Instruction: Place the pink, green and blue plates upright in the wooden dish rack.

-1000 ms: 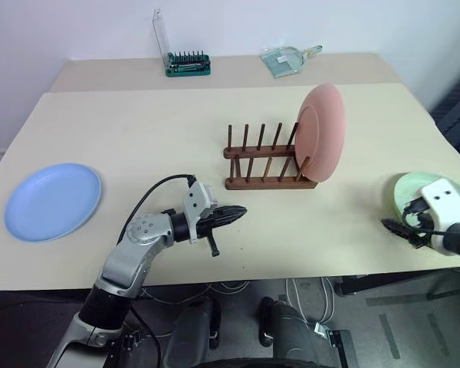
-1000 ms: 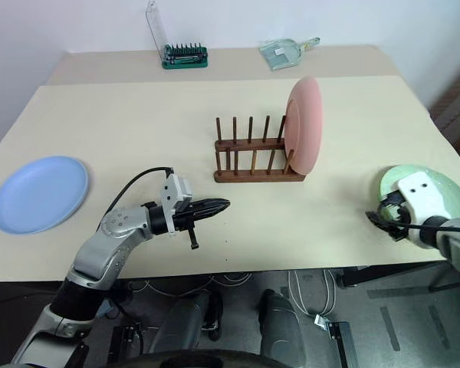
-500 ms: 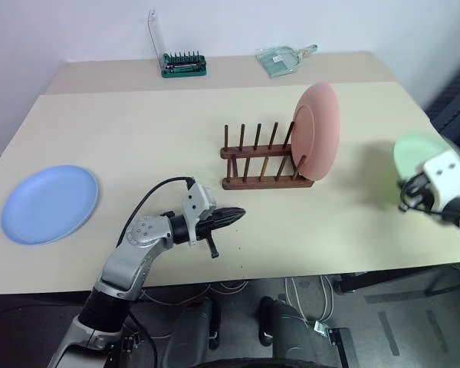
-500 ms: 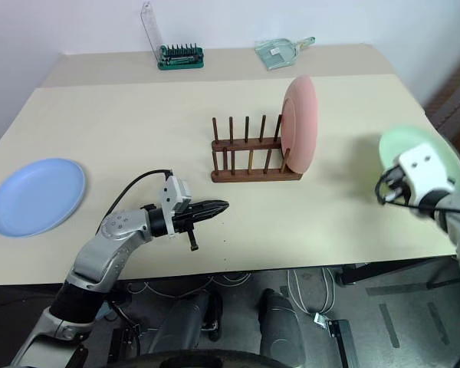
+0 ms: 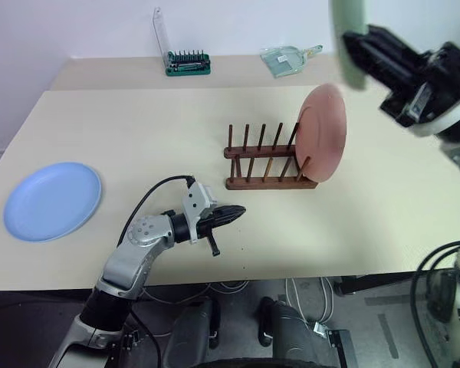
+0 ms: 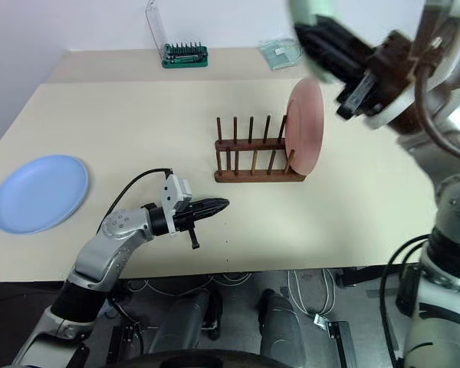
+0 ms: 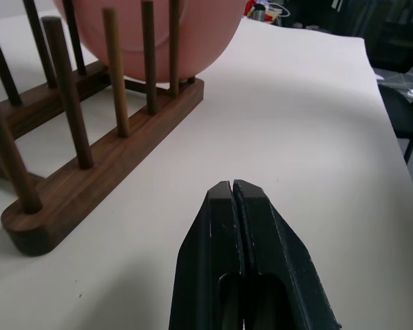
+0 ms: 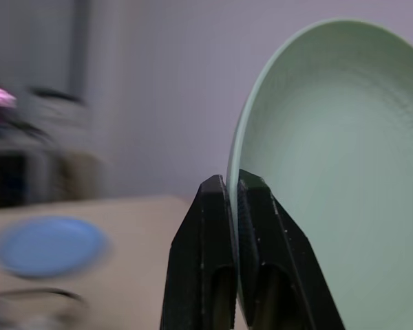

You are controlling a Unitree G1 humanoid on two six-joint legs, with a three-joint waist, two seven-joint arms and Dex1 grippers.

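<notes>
Green plate pinched by its rim in right gripper, held high; left gripper closed, empty, beside rack.

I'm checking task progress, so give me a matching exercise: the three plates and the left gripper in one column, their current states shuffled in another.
1. pink plate
2. green plate
3. blue plate
4. left gripper

a. lying flat on the table
b. shut, holding nothing
c. upright in the wooden dish rack
d. gripped by its rim in the right gripper, in the air

Pairs: 1-c, 2-d, 3-a, 4-b
</notes>
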